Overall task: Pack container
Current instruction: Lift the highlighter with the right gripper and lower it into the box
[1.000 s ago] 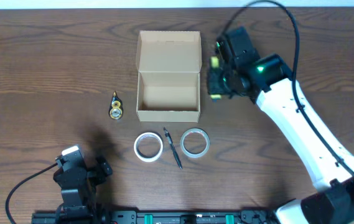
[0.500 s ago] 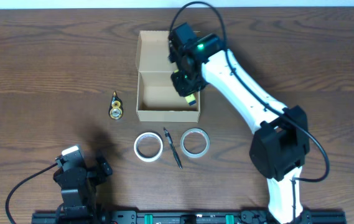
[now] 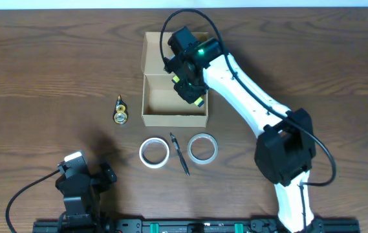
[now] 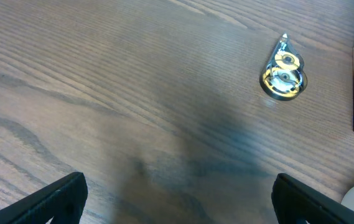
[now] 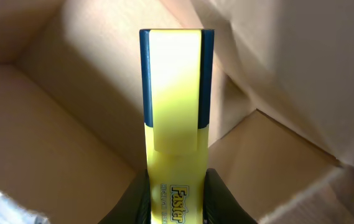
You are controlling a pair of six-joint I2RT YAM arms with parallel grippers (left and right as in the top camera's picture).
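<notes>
Reaching from the near right corner of the tabletop (image 3: 41, 65), the right arm hangs over the container (image 3: 171, 120), an open tan cardboard box near the middle of the far edge, with its flap lid lying back toward that edge. The right tool (image 3: 190, 90) is clamped on a yellow highlighter (image 5: 175, 93) with a dark blue cap, and the wrist view shows the highlighter held level over the box and its brown inner walls (image 5: 52, 124).

The left tool (image 3: 80, 181) sits low by the near edge toward the left corner, its fingers (image 4: 58, 196) spread wide around nothing.

A small correction-tape dispenser (image 3: 120, 111) lies just left of the box. Nearer the near edge lie a white tape roll (image 3: 153, 153), a dark pen (image 3: 179, 154) and a clear tape roll (image 3: 203, 147), side by side.
</notes>
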